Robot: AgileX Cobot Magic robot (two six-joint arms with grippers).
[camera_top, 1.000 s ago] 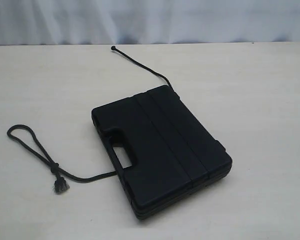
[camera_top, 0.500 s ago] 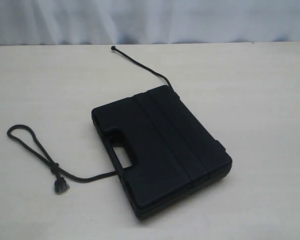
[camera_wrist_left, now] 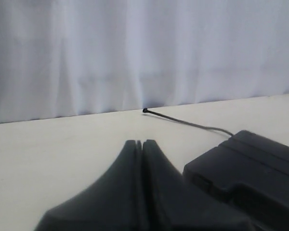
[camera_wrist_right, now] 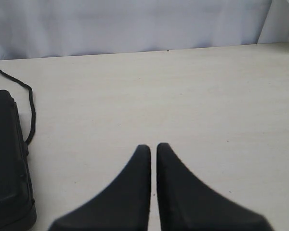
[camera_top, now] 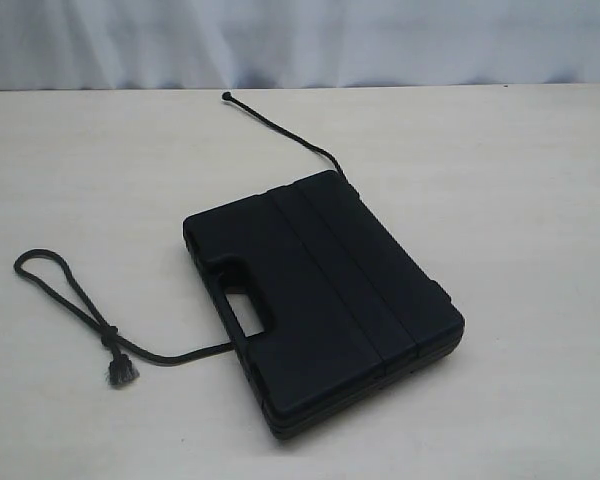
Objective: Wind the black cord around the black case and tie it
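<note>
1. On the worktop (camera_top: 520, 170), near its middle: black case (camera_top: 325, 300), lying flat, lid up, handle slot facing the left side. It looks like rigid, smooth plastic of moderate weight. You could tilt it by an edge or by the slot.
2. Same worktop: black cord (camera_top: 68, 292), apparently running under the case. The loop, knot (camera_top: 108, 335) and frayed end lie to the left, the knobbed tip (camera_top: 226, 96) at the far edge. It looks limp and light, and the braid probably grips well. Take hold just beside the knot or near the knobbed tip.
3. Left jaws: pressed together, empty, low, near a case corner, not touching.
4. Right jaws: closed to a hairline, empty, over bare worktop beside the case.
5. Neither arm shows in the exterior view.
</note>
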